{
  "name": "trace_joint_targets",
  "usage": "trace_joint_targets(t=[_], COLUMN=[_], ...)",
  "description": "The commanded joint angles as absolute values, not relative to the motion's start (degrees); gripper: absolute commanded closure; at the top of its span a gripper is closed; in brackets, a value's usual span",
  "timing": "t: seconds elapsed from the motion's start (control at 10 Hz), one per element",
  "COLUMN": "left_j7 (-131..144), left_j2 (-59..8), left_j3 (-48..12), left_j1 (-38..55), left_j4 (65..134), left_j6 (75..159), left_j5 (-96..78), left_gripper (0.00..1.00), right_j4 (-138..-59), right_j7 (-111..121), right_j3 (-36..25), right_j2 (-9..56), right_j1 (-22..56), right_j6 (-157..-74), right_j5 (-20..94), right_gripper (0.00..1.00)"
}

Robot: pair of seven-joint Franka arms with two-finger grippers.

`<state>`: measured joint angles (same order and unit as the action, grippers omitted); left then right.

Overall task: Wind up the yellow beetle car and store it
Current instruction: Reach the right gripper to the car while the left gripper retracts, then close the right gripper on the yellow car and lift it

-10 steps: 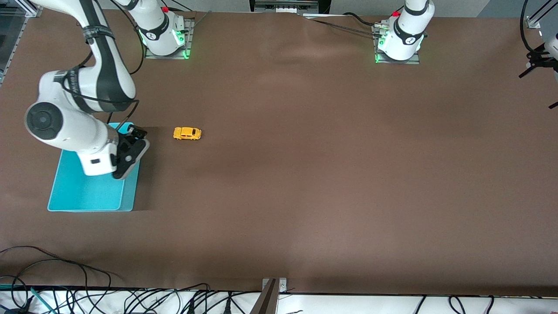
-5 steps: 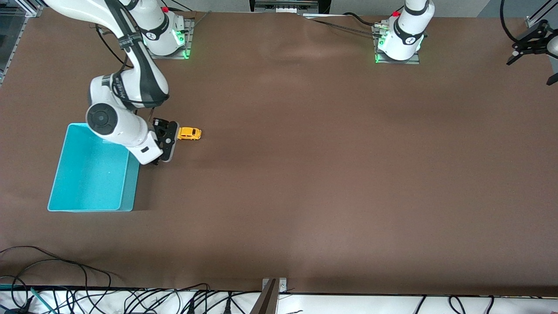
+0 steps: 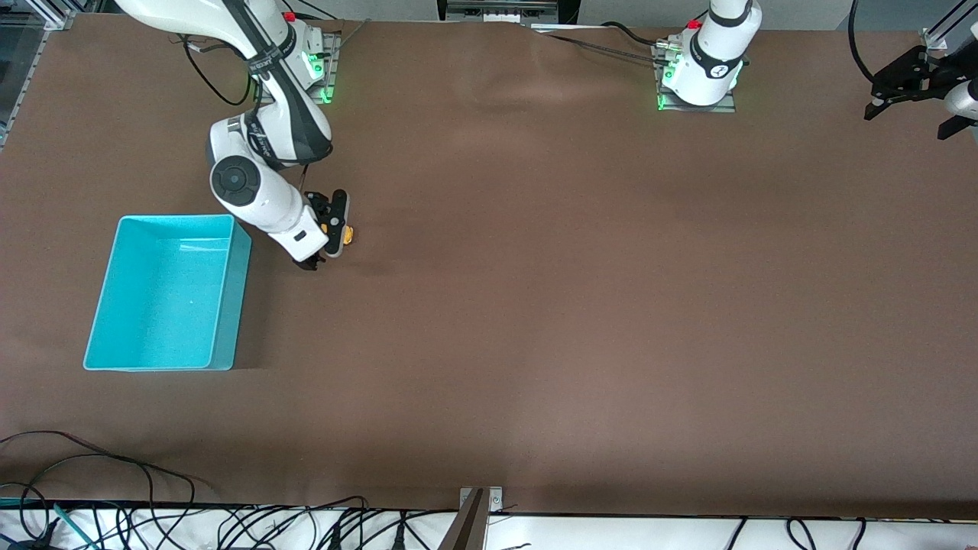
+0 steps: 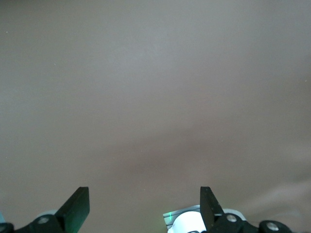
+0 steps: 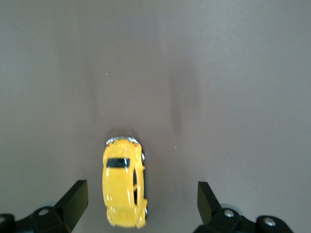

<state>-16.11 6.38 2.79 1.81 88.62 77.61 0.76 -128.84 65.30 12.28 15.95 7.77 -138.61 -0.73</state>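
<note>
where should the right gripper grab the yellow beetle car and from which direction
Probably across the body's two long flanks at mid-length, coming straight down from above. The yellow beetle car sits upright on its wheels on the table, and its length runs between the open fingers of the right gripper, which is over it, so the narrow width faces the jaws. The rounded roof offers less hold.

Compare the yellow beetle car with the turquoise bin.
The yellow beetle car is tiny and rounded; the turquoise bin is far larger and box-shaped. The car is yellow with dark windows; the bin is plain turquoise. The car sits under the open right end effector; the bin stands apart, with nothing seen in it. Both rest on the brown table.
</note>
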Motion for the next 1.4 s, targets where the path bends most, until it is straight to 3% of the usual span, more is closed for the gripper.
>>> trace_joint_targets(t=[0.0, 0.9, 1.0, 1.1, 1.2, 1.3], left_j7=[-14.2, -14.1, -14.5, -14.1, -12.2, -10.9], left_j2=[4.3, 0.3, -0.1, 0.3, 1.7, 2.8], left_j3=[3.3, 3.3, 3.3, 3.3, 3.2, 3.2], left_j1=[2.6, 3.0, 3.1, 2.8, 2.6, 2.3], left_j4=[84.6, 82.3, 82.3, 82.8, 84.5, 86.2], left_j6=[75.5, 75.9, 75.9, 76.1, 76.2, 77.2], left_j5=[-0.4, -1.5, -1.5, -3.3, -4.1, -4.1], left_gripper=[0.00, 0.00, 0.00, 0.00, 0.00, 0.00], right_j4=[-135.9, -137.2, -137.3, -137.3, -137.3, -137.3], right_j7=[66.1, 66.7, 66.7, 66.8, 66.7, 66.7], right_j3=[12.6, 12.1, 12.1, 12.1, 12.1, 12.1], right_j2=[14.2, 17.5, 17.7, 17.7, 17.6, 17.2], right_j1=[7.4, 7.3, 7.3, 7.3, 7.3, 7.2], right_j6=[-146.3, -149.8, -150.2, -150.2, -150.1, -149.9], right_j5=[-0.3, -4.7, -4.7, -4.8, -5.2, -5.2], right_gripper=[0.00, 0.00, 0.11, 0.45, 0.87, 1.00])
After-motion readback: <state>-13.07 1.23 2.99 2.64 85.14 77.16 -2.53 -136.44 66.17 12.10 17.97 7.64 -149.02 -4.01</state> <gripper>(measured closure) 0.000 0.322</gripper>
